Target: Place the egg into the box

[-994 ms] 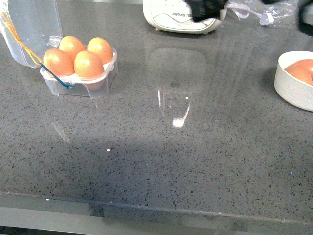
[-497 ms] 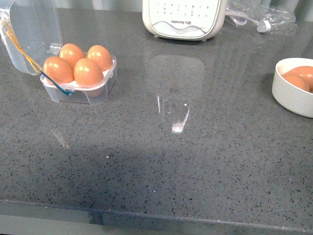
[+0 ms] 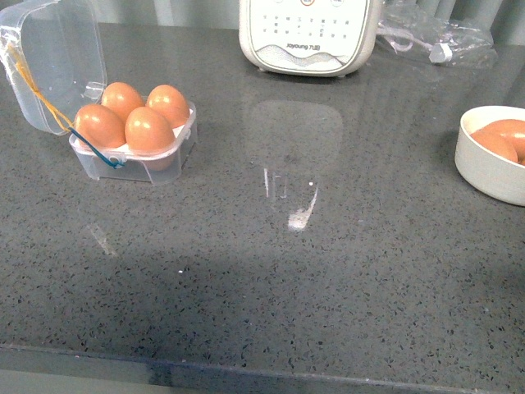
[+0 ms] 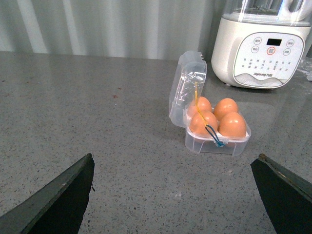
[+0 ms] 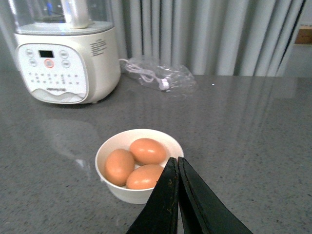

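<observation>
The box [image 3: 156, 166], a clear plastic case with its lid [image 3: 53, 66] standing open, sits at the far left of the counter. Brown eggs [image 3: 148, 129] fill all its cells. It also shows in the left wrist view [image 4: 209, 145], beyond my left gripper [image 4: 174, 157], which is open, empty and well short of it. A white bowl [image 5: 122, 192] holds three more brown eggs [image 5: 147, 151]. My right gripper [image 5: 175, 160] is shut and empty, with its tips just beside the bowl's near rim. Neither arm shows in the front view.
The bowl [image 3: 492, 176] stands at the right edge of the front view. A white blender base [image 3: 308, 33] stands at the back middle, with a clear plastic bag [image 3: 443, 37] to its right. The grey stone counter's front edge [image 3: 262, 369] runs along the bottom.
Dark arm parts that showed along the top of the front view one second ago have left it. The box, the eggs and the bowl have not moved.
</observation>
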Available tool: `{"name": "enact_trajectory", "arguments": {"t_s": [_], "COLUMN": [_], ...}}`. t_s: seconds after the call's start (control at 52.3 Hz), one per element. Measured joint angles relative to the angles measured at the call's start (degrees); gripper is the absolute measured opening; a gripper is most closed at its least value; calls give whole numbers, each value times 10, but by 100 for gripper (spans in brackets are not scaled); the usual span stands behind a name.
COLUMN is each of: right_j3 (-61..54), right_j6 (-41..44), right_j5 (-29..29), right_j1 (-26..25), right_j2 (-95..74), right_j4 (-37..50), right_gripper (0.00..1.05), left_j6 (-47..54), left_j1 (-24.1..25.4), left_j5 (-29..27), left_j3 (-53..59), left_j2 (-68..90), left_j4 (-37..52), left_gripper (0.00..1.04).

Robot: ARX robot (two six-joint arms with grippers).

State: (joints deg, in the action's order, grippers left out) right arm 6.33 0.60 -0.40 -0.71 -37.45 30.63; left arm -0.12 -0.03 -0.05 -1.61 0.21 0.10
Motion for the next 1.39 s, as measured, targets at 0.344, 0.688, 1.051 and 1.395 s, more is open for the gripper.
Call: {"name": "enact_trajectory", "arguments": {"t_s": [0.344,0.688,1.051,1.395], "right_j3": [-33,-60,-60,-60], "right_j6": [0,0,0,0], "right_j5": [3,3,3,3], "right_j1": [5,5,5,5], "right_j2": [89,172,257,372], "right_j4": [-55,-103,-187,-306], "right_gripper": [3,3,3,3], "left_j6": [0,0,0,0], "left_j1": [0,0,0,0], "left_j5": [0,0,0,0], "left_j3": [0,0,0,0], "left_j2": [0,0,0,0], "left_j4": [0,0,0,0], "left_gripper": [98,98,98,98]}}
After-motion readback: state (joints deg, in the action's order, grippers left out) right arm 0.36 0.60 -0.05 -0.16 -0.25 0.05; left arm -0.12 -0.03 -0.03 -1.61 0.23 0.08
